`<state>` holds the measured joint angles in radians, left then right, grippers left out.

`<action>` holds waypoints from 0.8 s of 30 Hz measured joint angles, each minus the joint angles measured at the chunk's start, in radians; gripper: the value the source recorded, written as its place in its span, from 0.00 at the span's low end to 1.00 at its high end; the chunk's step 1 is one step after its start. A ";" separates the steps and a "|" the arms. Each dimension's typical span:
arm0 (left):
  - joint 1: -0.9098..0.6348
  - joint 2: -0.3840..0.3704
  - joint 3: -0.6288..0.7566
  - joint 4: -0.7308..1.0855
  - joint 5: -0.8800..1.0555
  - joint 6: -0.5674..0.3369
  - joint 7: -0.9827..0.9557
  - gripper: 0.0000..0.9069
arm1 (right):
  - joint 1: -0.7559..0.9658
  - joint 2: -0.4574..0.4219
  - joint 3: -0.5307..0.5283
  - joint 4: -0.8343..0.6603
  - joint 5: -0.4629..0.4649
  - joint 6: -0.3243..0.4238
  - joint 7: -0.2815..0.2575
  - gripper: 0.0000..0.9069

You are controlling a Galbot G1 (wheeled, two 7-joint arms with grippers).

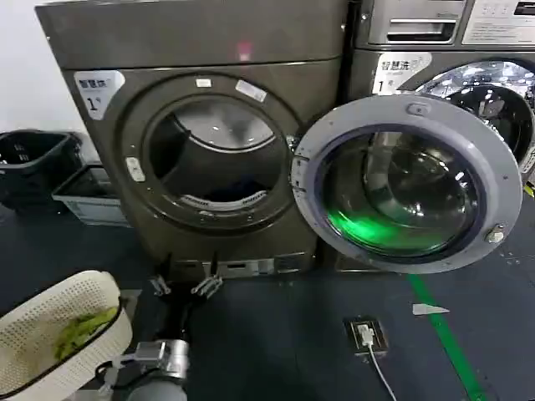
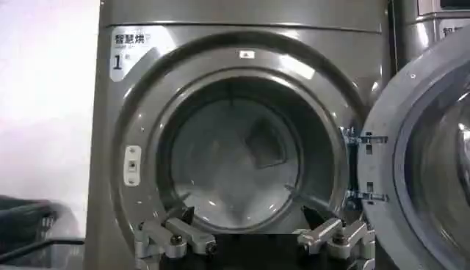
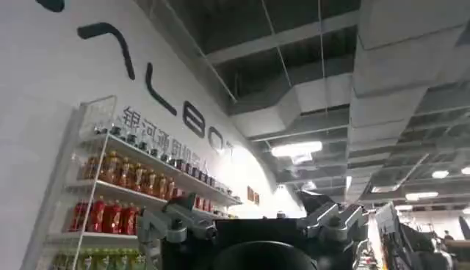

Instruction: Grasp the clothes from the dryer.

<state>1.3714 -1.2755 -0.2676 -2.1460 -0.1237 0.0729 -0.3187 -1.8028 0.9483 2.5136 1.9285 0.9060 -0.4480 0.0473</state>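
Observation:
The dryer [image 1: 100, 150] stands straight ahead with its grey-rimmed glass door [image 1: 501, 180] swung open to the right. Its round mouth [image 2: 139, 110] shows a grey drum. A dark patch [image 2: 266, 143] sits inside the drum, and I cannot tell whether it is the clothes. My left gripper [image 1: 184, 286] hovers low in front of the dryer's base, just below the mouth, and faces into the drum. It is open and empty, with its fingertips [image 2: 181, 218] wide apart. My right gripper [image 3: 250, 220] is parked away from the dryer, pointing up at a ceiling, open and empty.
A white mesh basket [image 1: 75, 301] holding a yellow-green cloth sits at my near left. A black basket [image 1: 33, 159] and a grey crate [image 1: 88, 200] stand left of the dryer. A second machine [image 1: 418, 33] is behind the open door. A floor socket [image 1: 366, 334] and a green line [image 1: 447, 342] mark the floor.

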 measured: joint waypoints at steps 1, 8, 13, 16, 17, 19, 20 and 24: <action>0.000 -0.001 0.000 0.000 0.000 0.000 0.000 1.00 | 0.001 0.000 -0.002 0.000 0.000 0.001 0.000 1.00; 0.000 -0.004 -0.001 0.003 0.005 -0.001 0.001 1.00 | 0.003 -0.001 -0.013 0.002 0.001 0.026 -0.004 1.00; -0.002 -0.005 -0.005 0.003 0.009 -0.003 0.001 1.00 | 0.004 0.001 -0.016 0.009 0.007 0.037 -0.018 1.00; -0.002 -0.004 -0.007 0.003 0.012 -0.005 0.001 1.00 | 0.003 0.003 -0.017 0.011 0.010 0.040 -0.022 1.00; -0.002 -0.004 -0.008 0.004 0.013 -0.005 0.000 1.00 | 0.001 0.002 -0.016 0.011 0.013 0.041 -0.023 1.00; -0.002 -0.004 -0.008 0.003 0.016 -0.006 0.000 1.00 | -0.001 0.001 -0.012 0.011 0.018 0.042 -0.024 1.00; -0.002 -0.004 -0.008 0.002 0.018 -0.006 0.000 1.00 | -0.003 0.001 -0.010 0.012 0.023 0.043 -0.027 1.00; -0.003 -0.003 -0.009 -0.002 0.019 -0.007 0.001 1.00 | -0.008 -0.001 0.002 0.020 0.053 0.046 -0.027 1.00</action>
<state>1.3682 -1.2785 -0.2765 -2.1484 -0.1043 0.0661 -0.3180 -1.8110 0.9475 2.5158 1.9485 0.9595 -0.4022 0.0205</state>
